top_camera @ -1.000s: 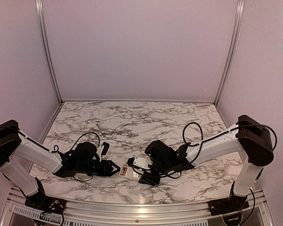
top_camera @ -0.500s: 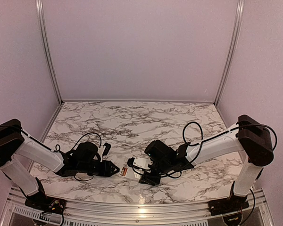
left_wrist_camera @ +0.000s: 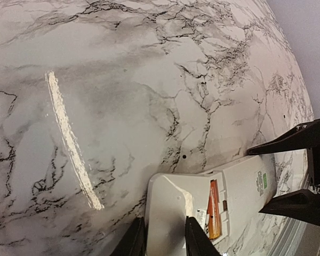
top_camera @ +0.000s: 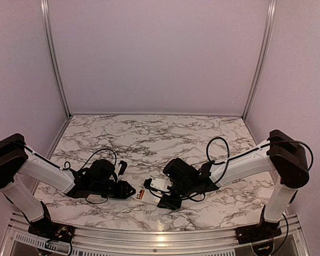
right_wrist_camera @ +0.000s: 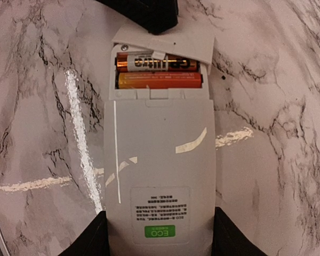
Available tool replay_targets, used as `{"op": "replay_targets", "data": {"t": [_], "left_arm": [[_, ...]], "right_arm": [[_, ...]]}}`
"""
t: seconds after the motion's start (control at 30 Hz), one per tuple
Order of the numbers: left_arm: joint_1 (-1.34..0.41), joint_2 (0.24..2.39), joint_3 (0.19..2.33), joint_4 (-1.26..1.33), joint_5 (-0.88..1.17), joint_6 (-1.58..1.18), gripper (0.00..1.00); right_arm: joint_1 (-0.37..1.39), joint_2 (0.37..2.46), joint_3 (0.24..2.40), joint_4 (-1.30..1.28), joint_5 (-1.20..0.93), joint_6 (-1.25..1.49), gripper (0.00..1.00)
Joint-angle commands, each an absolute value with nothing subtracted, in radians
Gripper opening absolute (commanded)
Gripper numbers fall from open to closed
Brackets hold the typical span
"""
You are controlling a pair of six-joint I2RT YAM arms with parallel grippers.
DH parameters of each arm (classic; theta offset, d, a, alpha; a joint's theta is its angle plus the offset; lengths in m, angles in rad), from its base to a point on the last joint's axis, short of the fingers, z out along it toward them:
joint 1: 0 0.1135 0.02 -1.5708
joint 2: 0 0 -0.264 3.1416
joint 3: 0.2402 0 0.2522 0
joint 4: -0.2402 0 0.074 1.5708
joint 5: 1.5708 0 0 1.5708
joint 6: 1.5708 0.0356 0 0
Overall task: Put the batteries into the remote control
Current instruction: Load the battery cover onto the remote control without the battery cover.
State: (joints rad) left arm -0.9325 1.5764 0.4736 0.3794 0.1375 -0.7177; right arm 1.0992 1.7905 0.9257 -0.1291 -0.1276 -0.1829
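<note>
The remote control lies back up, a white slab with a green label, and my right gripper is shut on its sides. Its compartment is uncovered, with both batteries seated side by side: a copper one and an orange one. A white battery cover sits at the compartment's end, slightly askew, partly over the copper battery. My left gripper is shut on that cover, one finger against each edge. In the top view the left gripper and right gripper face each other across the remote control.
The marble tabletop stretches back to pale walls with metal corner posts. Black cables loop beside each wrist. The metal front rail runs along the near edge between the arm bases.
My left gripper has slid a little right toward the remote, and its jaws have narrowed onto the white cover. The right arm and remote have stayed put.
</note>
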Motion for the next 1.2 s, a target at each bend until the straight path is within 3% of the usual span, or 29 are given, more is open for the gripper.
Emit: {"op": "replay_targets", "data": {"t": [0.0,0.8,0.97,1.17], "left_arm": [[-0.985,1.617,0.512,0.291,0.166,-0.756,0.27],[-1.037,1.652,0.59,0.061,0.055,-0.812,0.26],[-1.037,1.704,0.643,0.002,0.027,-0.77,0.32],[-1.038,1.733,0.619,0.076,0.106,-0.747,0.21]], "right_arm": [[1.094,1.837,0.931,-0.215,-0.109,-0.167,0.12],[1.099,1.812,0.894,-0.181,-0.13,-0.152,0.09],[1.1,1.8,0.887,-0.182,-0.128,-0.165,0.09],[1.1,1.804,0.887,-0.176,-0.13,-0.176,0.08]]}}
